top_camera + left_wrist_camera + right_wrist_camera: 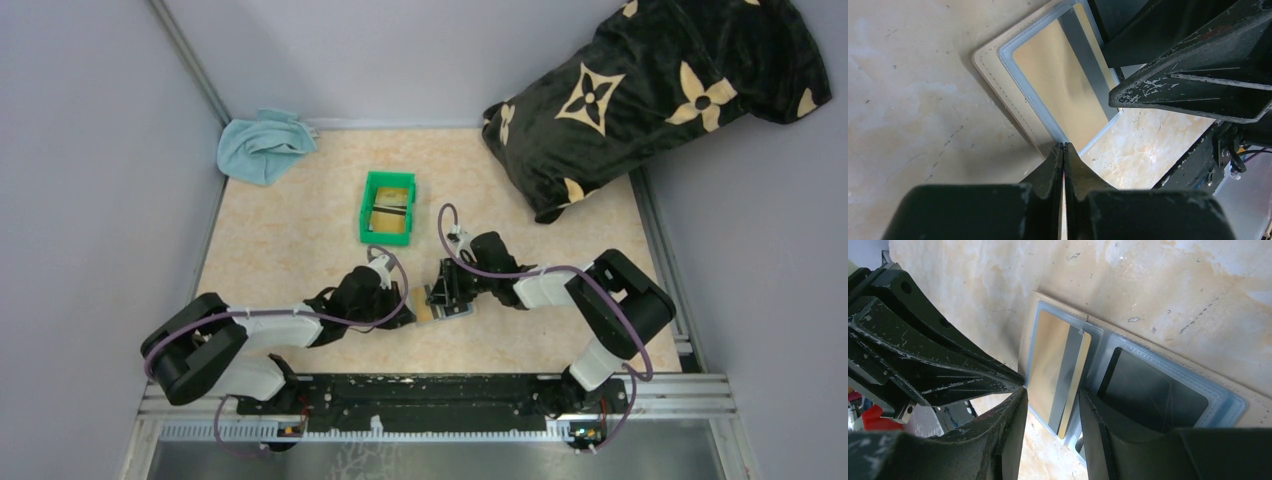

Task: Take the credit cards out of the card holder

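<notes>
Two credit cards (1048, 340) show in the open card holder (998, 82). It lies flat on the table (908, 100), clear pockets up, directly beneath both of your tools. The gold card (1045, 375), stripe side up, sits between the fingers of your right gripper (1052, 397). The black card (1153, 390) fills the neighbouring pocket, just outside that gripper's far finger. Your right jaws stand about half spread and straddle the gold card's long edges without visibly bearing on it. That reads as a line-up: close across the card's width and you could draw it along its pocket. You cannot tell from here how far the card has already cleared the plastic. Your left gripper (1064, 147) has its fingers pressed together, tips down at the pocket's outer edge and almost touching the right gripper's near finger. It is probably there to pin the holder so it does not slide along with the card. Whether it nips a sliver of the sleeve or only bears on it is not clear. The green bin (390, 177) waits ahead of both grippers, well apart, a likely drop spot.
</notes>
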Controlling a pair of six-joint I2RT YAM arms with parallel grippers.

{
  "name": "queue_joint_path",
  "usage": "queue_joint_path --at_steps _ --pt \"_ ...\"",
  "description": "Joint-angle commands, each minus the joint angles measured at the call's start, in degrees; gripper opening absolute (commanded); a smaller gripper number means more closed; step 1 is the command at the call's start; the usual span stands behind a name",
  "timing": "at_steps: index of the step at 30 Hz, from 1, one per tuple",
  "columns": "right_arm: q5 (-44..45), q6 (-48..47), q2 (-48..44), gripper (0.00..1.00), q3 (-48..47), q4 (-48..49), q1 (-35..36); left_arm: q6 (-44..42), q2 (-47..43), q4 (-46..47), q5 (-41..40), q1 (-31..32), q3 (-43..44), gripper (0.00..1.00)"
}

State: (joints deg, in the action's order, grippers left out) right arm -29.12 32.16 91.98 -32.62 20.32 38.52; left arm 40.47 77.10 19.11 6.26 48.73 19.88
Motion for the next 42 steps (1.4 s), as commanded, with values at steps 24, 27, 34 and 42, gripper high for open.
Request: queue_joint_path --at_steps 24,27,34,42 --pt "-9.7 5.6 -0.3 0.37 4.2 14.6 0.4 0.5 8.4 8.1 2.4 0.0 -1.6 0.05" --pt "-10.8 5.7 1.2 0.37 3.9 15.0 0.5 0.5 7.7 7.8 2.2 0.0 -1.6 0.05" --pt "-8.0 0.8 3.5 0.37 1.4 7.2 0.9 0.1 5.7 6.2 1.1 0.0 -1.5 0.05" --pt "-8.8 2.0 3.1 0.24 1.2 7.7 0.2 0.6 7.0 5.9 0.5 -0.2 -1.1 0.05"
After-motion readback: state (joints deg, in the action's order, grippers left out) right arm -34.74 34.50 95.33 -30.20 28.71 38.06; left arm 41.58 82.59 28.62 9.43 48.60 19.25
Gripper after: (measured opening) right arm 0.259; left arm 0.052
